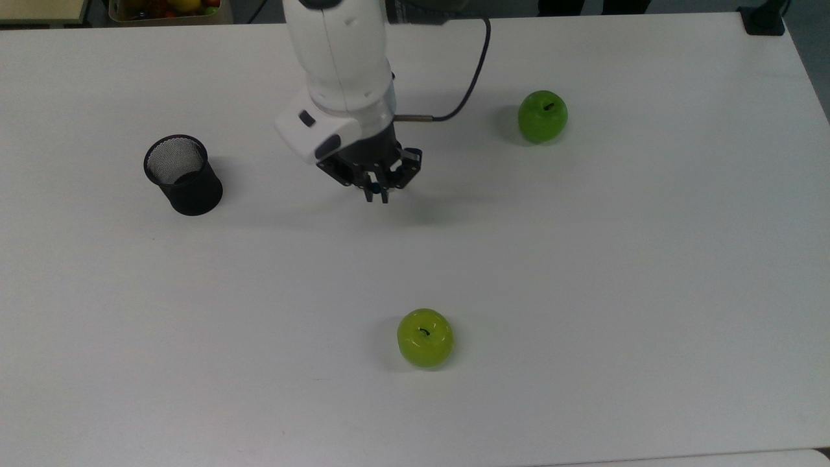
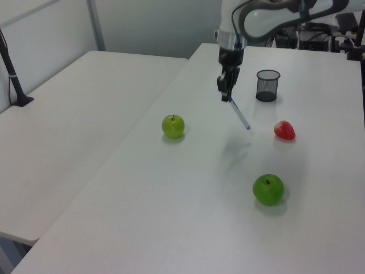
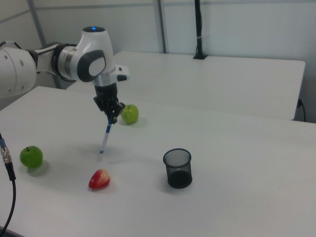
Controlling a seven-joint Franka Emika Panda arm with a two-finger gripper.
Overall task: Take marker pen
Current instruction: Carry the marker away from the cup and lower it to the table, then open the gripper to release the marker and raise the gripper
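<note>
Our pincer (image 2: 226,94) grips the marker pen (image 2: 239,116) by its top, well clear of the mesh cup (image 2: 267,85); hanging tilted, it could slip out.

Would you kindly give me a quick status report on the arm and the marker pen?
Gripper shut on marker pen, pen hanging tilted above table. Mesh cup apart. Nothing in the way below.

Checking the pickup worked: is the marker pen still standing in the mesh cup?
No, the marker pen hangs from the tool, away from the mesh cup.
</note>
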